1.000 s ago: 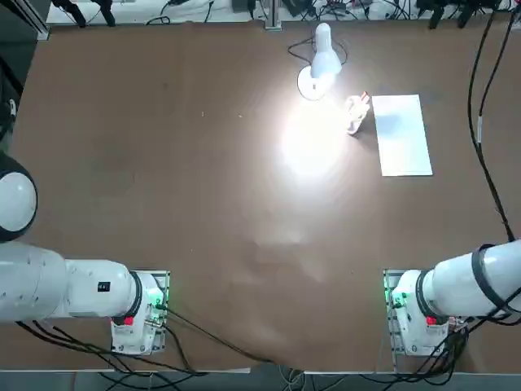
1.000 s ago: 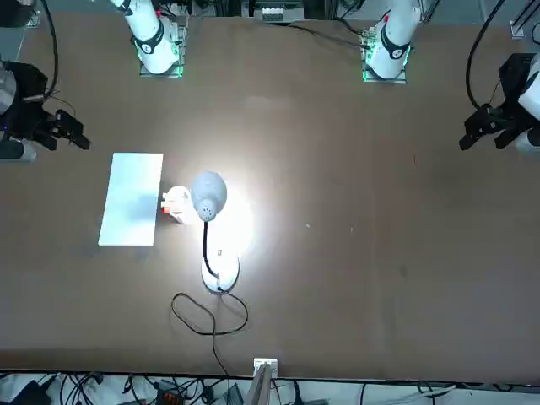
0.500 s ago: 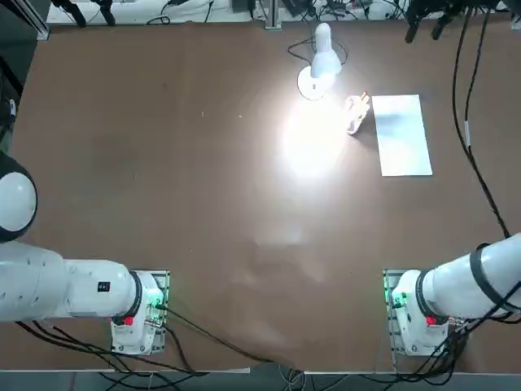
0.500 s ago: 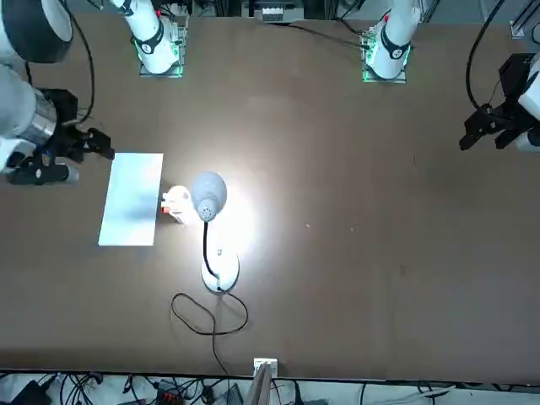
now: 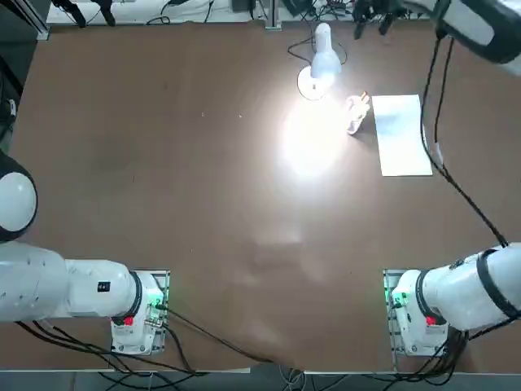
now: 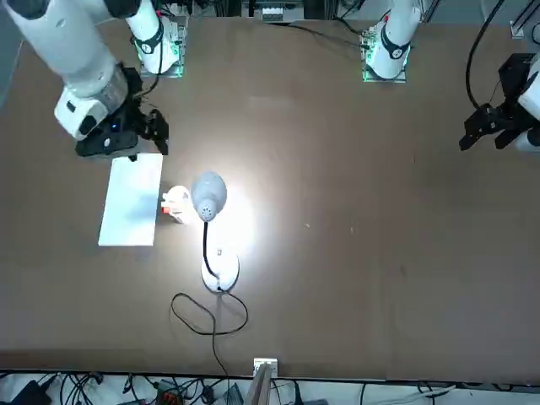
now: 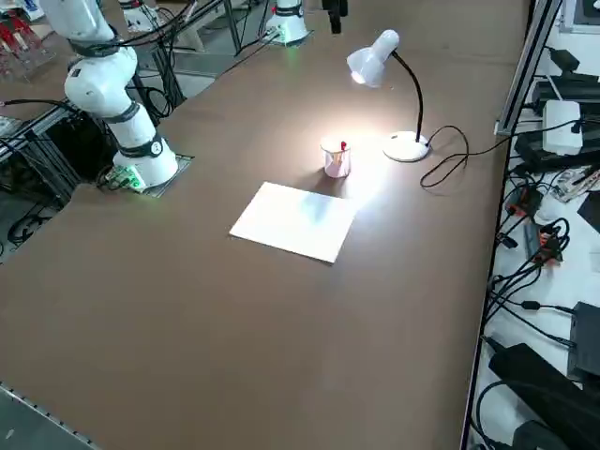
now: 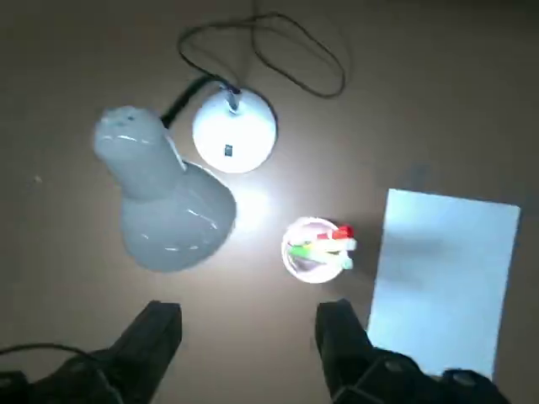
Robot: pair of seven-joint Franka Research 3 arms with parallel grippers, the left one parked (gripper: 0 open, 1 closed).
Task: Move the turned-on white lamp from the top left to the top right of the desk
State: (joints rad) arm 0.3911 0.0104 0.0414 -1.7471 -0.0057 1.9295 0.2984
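As seen from the robot's side, with the white sheet (image 5: 402, 136) as landmark, the lit white lamp (image 5: 326, 61) stands upright to the left of the sheet and somewhat farther from the arm bases, its round base on the brown surface (image 5: 203, 179). The clear cup (image 5: 356, 113) lies between lamp and sheet, nearer the sheet. The right end effector (image 8: 248, 337) is raised above the surface, its two fingers apart with nothing gripped between them; the top view places it beyond the sheet's far edge, whereas the front view sets it over the sheet's robot-side end. The right wrist view alone looks down into the cup, resolving red, green and whitish pens (image 8: 324, 246), and also reveals a small dark rectangle (image 8: 228, 150) on the lamp's base. Seen from the robot's right side, the lamp's neck (image 7: 416, 98) is dark and curved, and the glowing opening of the head faces downward; the front view adds small holes (image 6: 207, 213) at the back of the head. Farther from the arm bases than the sheet, a thin black cord (image 6: 211, 329) loops across the surface behind the lamp.
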